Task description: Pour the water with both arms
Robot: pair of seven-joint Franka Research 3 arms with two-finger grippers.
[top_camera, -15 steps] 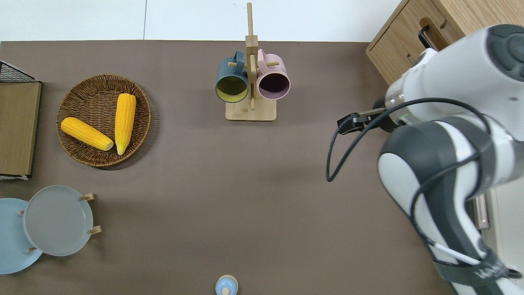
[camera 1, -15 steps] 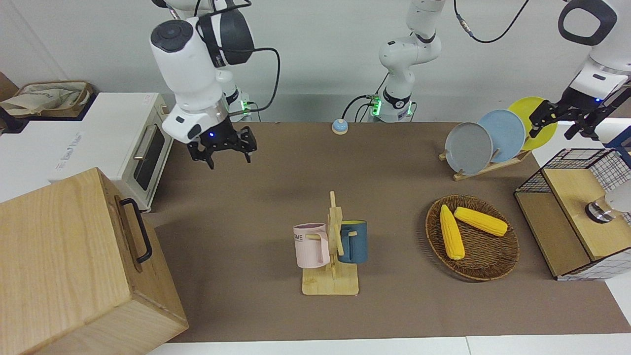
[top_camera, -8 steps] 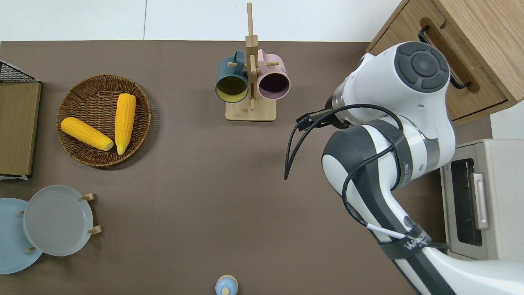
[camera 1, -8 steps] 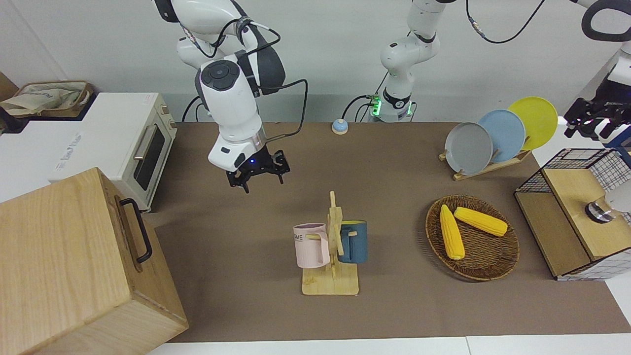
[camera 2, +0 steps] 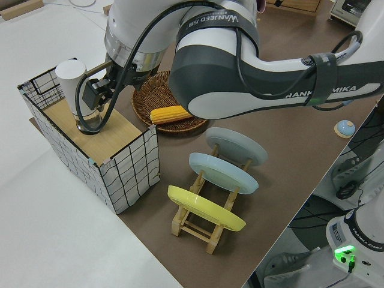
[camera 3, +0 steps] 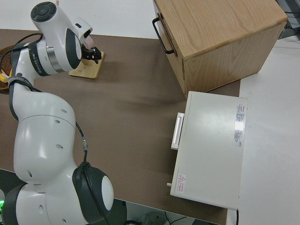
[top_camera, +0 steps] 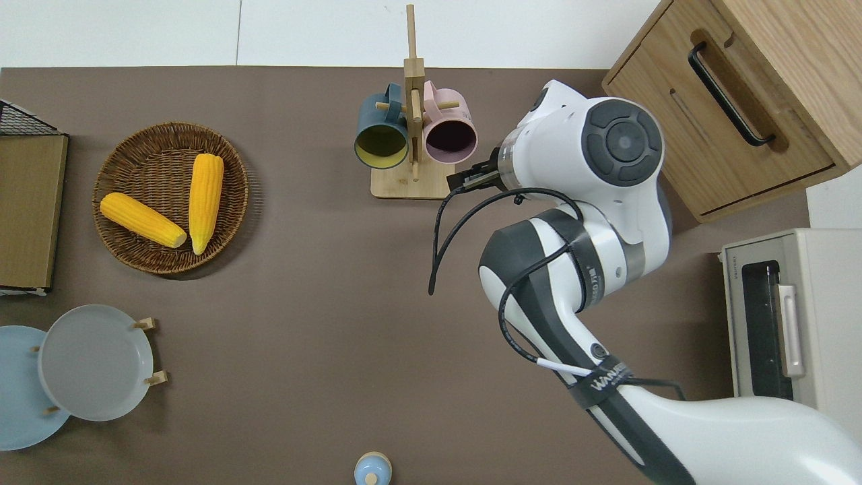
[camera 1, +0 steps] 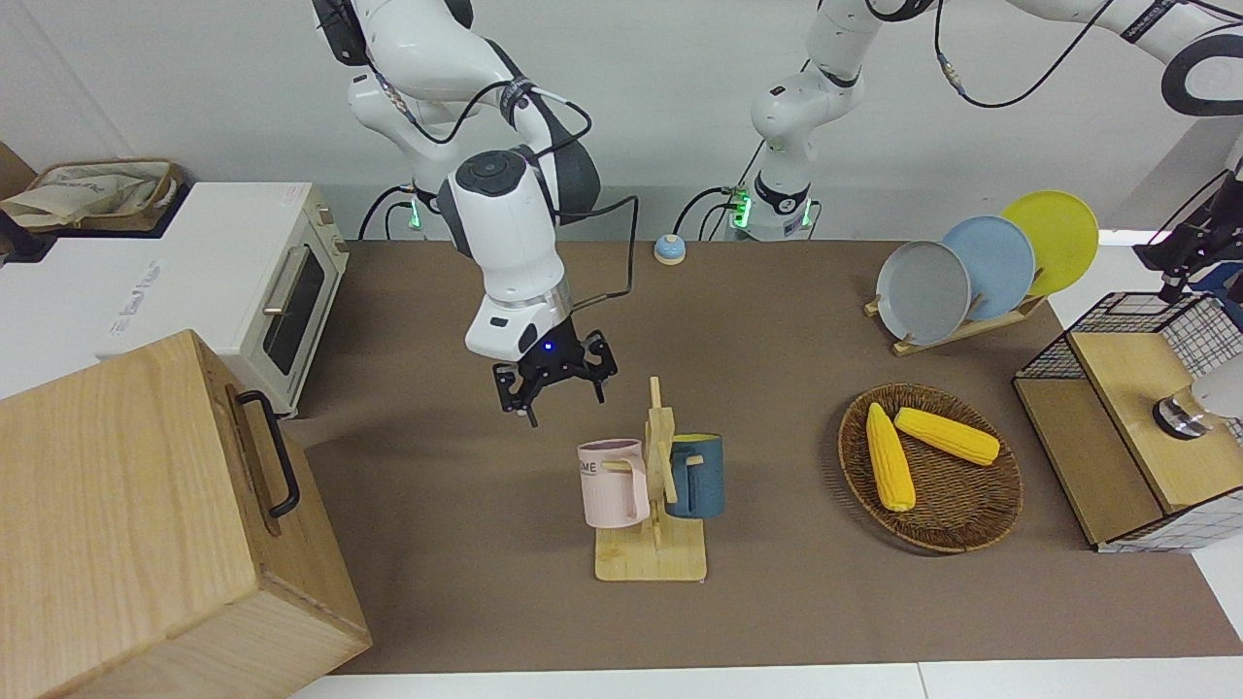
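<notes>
Both arms are out: my right arm's black two-finger gripper (camera 1: 552, 381), pointing down, fingers spread and empty, hangs beside the pink mug (top_camera: 450, 135) on the wooden mug stand (camera 1: 653, 544). My left gripper (camera 2: 99, 90) reaches the wire-sided crate (camera 2: 129, 171); it is fully open.

Both arms (camera 1: 505, 223) raised, white, glossy

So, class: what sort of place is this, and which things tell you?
Probably a robotics lab staged as a kitchen: a mug rack, a plate rack and a toaster oven share one table.
</notes>
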